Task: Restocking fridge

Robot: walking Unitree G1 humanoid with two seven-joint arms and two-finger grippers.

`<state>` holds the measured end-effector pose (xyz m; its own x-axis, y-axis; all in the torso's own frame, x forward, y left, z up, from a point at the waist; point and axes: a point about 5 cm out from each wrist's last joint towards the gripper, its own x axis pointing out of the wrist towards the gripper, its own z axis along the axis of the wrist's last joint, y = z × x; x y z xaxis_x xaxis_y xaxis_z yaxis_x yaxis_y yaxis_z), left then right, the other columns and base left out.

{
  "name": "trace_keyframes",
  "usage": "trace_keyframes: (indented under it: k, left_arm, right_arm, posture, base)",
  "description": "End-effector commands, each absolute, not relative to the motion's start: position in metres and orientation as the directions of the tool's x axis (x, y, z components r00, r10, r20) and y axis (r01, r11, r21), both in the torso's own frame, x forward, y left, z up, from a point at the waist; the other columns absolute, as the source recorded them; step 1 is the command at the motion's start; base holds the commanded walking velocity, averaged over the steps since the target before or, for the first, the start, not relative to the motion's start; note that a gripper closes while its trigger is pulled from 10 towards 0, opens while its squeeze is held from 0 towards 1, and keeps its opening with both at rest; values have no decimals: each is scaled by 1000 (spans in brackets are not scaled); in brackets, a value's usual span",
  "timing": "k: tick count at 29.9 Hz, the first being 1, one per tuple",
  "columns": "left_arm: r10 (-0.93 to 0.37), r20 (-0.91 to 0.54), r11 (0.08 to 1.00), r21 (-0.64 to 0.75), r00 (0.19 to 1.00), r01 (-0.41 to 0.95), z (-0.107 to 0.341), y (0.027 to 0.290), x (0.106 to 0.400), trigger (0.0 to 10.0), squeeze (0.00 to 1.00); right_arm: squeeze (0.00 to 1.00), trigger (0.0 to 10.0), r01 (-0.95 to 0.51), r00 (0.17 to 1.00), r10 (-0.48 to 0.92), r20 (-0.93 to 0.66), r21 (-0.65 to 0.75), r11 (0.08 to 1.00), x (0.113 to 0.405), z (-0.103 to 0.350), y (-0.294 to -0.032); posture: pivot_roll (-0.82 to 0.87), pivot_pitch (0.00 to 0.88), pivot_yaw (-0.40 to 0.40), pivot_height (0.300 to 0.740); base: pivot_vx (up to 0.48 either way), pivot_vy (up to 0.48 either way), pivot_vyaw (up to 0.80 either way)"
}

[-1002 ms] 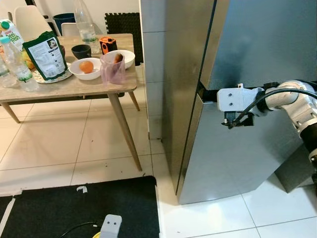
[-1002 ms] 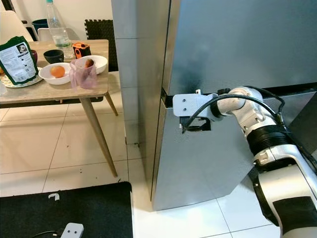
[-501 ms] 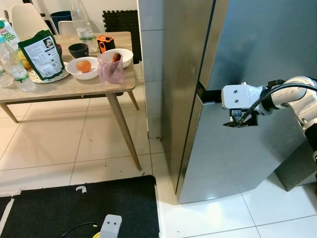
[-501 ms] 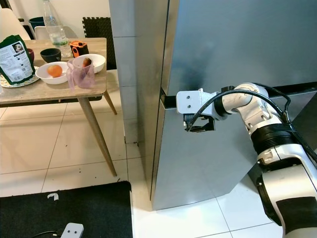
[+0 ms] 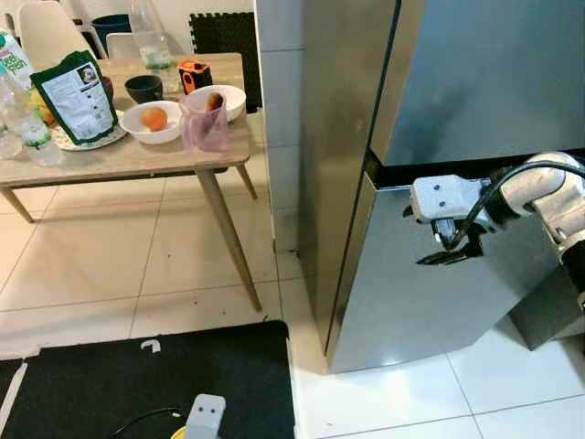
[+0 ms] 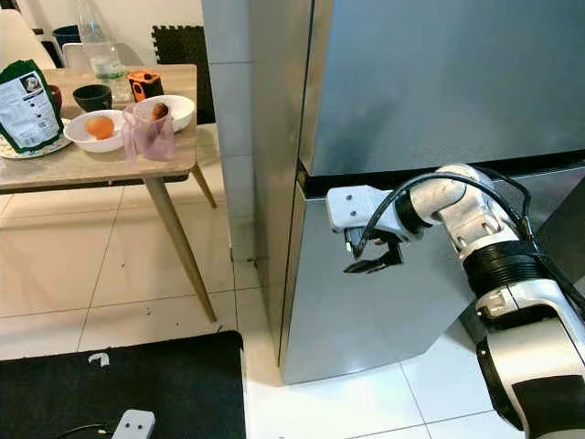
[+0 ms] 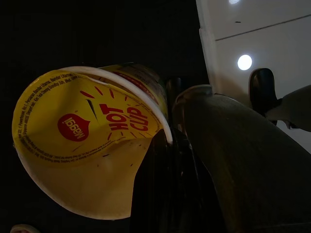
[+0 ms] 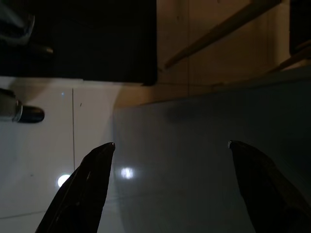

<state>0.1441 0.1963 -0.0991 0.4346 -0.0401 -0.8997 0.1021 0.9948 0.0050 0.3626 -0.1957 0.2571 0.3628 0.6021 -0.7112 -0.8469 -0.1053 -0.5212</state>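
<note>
While the right gripper (image 6: 373, 259) gapes beside the fridge (image 6: 384, 101), the left gripper (image 7: 170, 160) seemingly clasps a noodle cup (image 7: 87, 145).

Head views look down at the fridge (image 5: 439, 110); wrist views face the floor.

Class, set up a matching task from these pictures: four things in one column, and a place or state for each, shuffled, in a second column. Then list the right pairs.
Things
1. orange
2. yellow noodle cup
3. right gripper
4. green bag

Places or states
A. in front of the lower fridge door, fingers apart
B. in a white bowl
C. held by the left gripper
D. standing on a plate

Pairs: 1-B, 2-C, 3-A, 4-D
</note>
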Motion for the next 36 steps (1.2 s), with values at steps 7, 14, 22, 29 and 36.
trace_keyframes:
  k: [7,14,22,29,36]
  left_arm:
    - [-46,-934,995,-12,355,99,-108,193,121,10000,0]
    - [-47,-933,995,-13,356,98,-108,193,122,10000,0]
    - [-45,-934,995,-11,355,99,-108,194,121,10000,0]
    - [-44,-934,995,-9,355,100,-107,194,121,10000,0]
    - [-45,-934,995,-9,355,101,-107,194,122,10000,0]
  right_arm:
    - [0,10000,-773,469,624,-625,-633,-53,368,277,-196]
    - [0,10000,-748,542,577,-610,-664,0,373,281,-204]
    - [0,10000,-713,640,426,-640,-701,18,379,275,-220]
    - [0,10000,-752,604,377,-702,-659,-24,377,267,-226]
    - [0,10000,-759,590,387,-708,-650,-34,376,267,-225]
  posture:
    - [-47,108,-50,740]
    - [-46,105,-51,740]
    - [-45,107,-50,740]
    - [-44,104,-49,740]
    - [-48,104,-49,740]
  base:
    - [0,0,0]
    - [0,0,0]
    - [0,0,0]
    - [0,0,0]
    - [0,0,0]
